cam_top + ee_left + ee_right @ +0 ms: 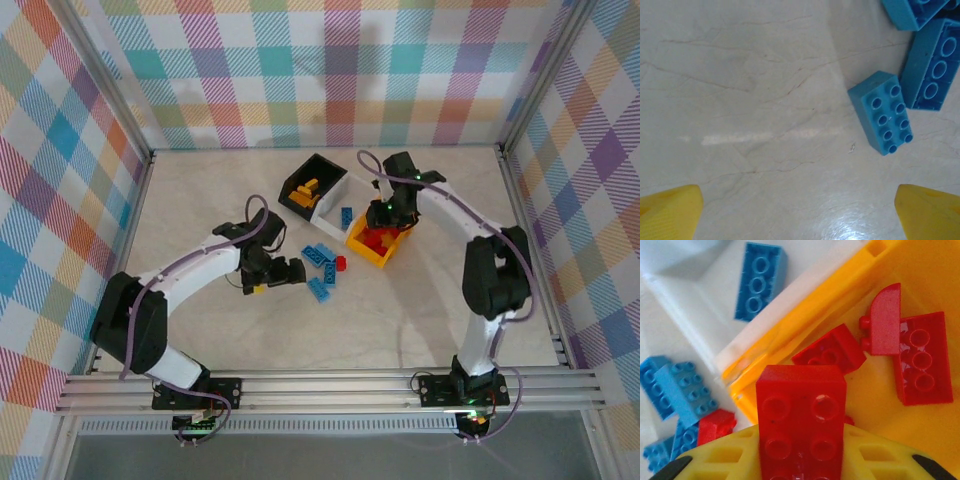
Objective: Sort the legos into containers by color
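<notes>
Gripping red brick (801, 405) in right tool (801, 456), above yellow bin (932, 270)

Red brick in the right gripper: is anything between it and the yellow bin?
Nothing visible. The red brick, held by the right gripper, hangs over the yellow bin's open top; other red bricks lie inside, with bare floor beside them.

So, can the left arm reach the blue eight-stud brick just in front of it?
Probably yes. The left end effector hovers open just short of the blue brick, with only tabletop between them. A second blue brick lies close against one side, which might crowd a finger.
</notes>
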`<action>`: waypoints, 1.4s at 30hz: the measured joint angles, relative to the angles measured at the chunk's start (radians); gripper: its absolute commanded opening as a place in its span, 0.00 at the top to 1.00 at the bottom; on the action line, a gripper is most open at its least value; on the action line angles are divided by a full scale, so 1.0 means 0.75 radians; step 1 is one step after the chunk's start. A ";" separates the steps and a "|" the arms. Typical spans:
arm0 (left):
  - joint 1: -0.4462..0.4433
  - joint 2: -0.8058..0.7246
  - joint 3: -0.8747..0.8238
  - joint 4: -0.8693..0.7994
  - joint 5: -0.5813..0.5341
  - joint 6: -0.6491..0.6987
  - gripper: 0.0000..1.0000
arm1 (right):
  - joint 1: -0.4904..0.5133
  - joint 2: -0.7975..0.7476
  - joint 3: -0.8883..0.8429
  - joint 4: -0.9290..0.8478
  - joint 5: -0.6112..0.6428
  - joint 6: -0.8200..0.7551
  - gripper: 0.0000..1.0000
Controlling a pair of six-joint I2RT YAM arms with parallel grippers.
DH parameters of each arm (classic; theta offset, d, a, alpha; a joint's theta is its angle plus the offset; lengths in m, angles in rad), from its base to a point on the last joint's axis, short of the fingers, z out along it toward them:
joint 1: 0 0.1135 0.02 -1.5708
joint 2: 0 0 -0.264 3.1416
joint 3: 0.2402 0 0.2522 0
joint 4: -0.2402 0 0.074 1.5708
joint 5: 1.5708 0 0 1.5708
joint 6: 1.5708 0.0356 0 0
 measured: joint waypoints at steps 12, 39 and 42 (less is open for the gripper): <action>-0.004 0.148 0.116 0.021 0.024 -0.001 0.02 | -0.023 -0.051 -0.023 -0.050 0.042 0.072 0.36; -0.005 0.737 0.714 -0.068 -0.032 -0.055 0.16 | 0.123 -0.539 -0.437 -0.050 -0.069 0.209 0.35; -0.005 0.744 0.722 -0.074 -0.029 -0.046 0.21 | 0.123 -0.539 -0.437 -0.051 -0.066 0.195 0.35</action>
